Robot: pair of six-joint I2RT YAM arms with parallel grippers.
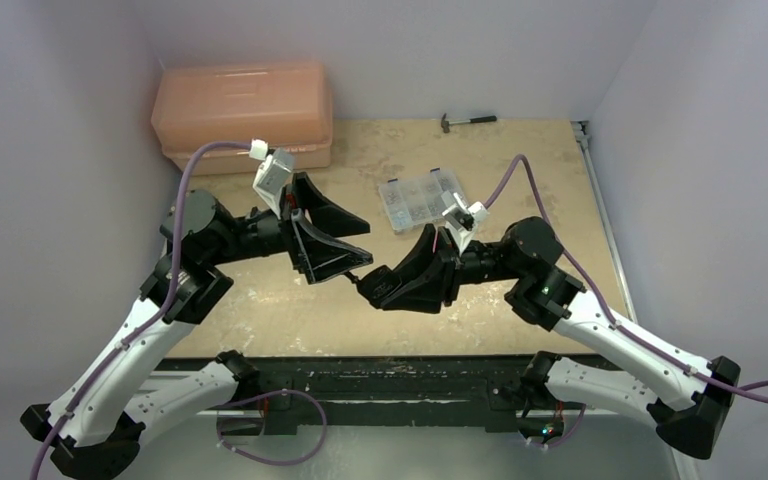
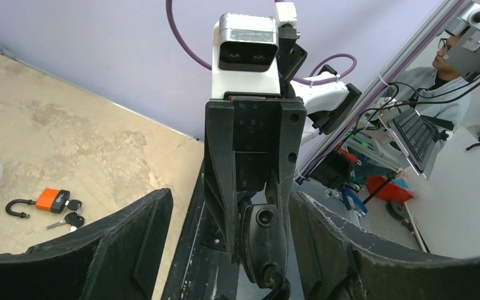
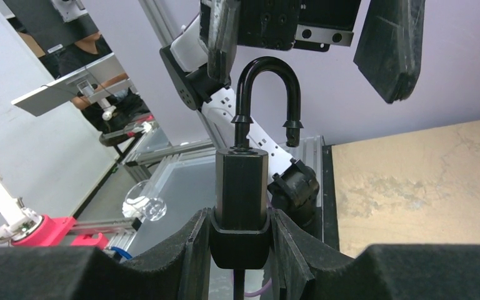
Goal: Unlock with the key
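— Key with the rounded black plastic head and thin metal blade (image 3: 240,247): where do you have it?

— Not in my right claw (image 3: 240,217), as far as I can judge; its fingers are closed partway onto a rounded black piece at the near end of the black metal padlock (image 3: 241,181), and I take that piece for the lower end of the lock's own body; the curved black shackle (image 3: 267,69) stands lifted, one leg free of the body.

— And your left?

— My left claw (image 2: 231,199) is spread wide and holds nothing; its fingers stand either side of the shackle.

— How will that key handle?

— Light, small and stiff, I expect; the smooth head may twist between the pads, and the thin blade could bend under the padlock, which looks dense; so I would grip the flat faces of the head, never the blade.

— And the lock?

— I hold it by the body; the shackle looks loose and would likely swivel; the orange padlock (image 2: 53,200) with its bunch of keys (image 2: 70,212) lies on the beige table (image 2: 69,137), well apart, and I leave it alone.
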